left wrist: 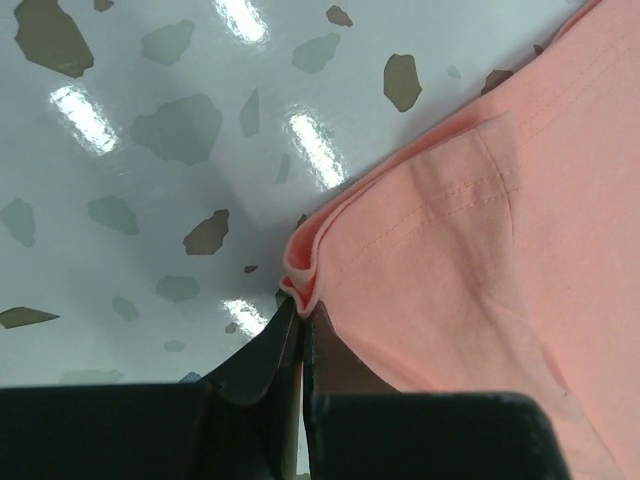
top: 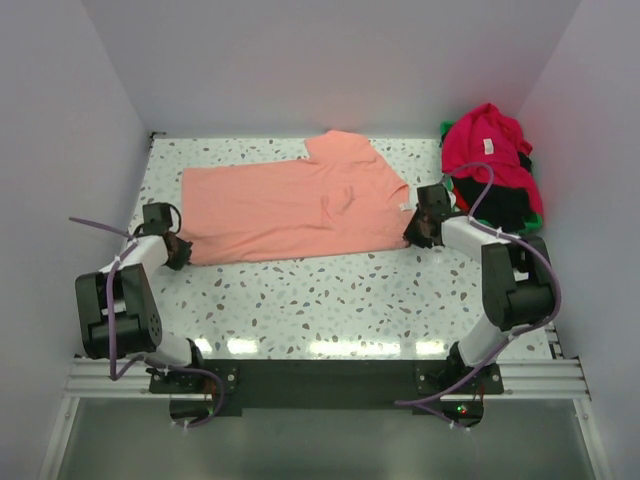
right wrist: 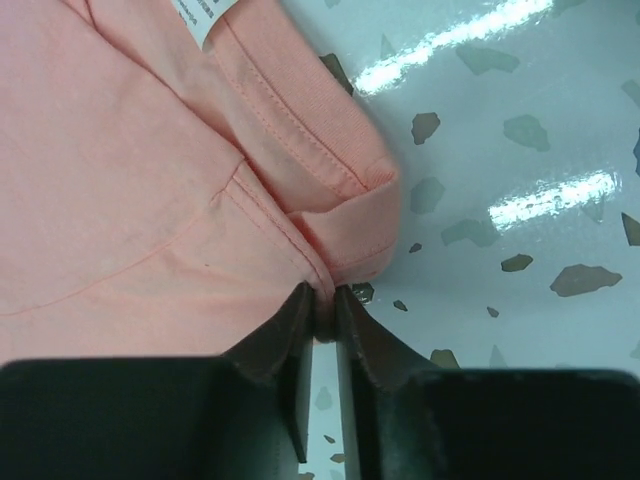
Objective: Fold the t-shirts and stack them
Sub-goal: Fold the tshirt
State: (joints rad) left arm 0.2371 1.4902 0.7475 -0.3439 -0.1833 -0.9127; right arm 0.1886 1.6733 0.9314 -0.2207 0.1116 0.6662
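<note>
Wrist views confirm left hand (left wrist: pixel 300 318) and right hand (right wrist: pixel 322 302) each pinching the salmon-pink t-shirt (left wrist: pixel 480 250) edge; only overhead shows the red t-shirt (top: pixel 485 140).

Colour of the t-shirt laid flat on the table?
It's a plain salmon-pink t-shirt; the top external view shows it best.

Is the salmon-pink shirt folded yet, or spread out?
Folded in half lengthwise: the salmon-pink shirt lies flat at full length on the table, one sleeve showing. Left gripper and right gripper pinch its near corners.
</note>
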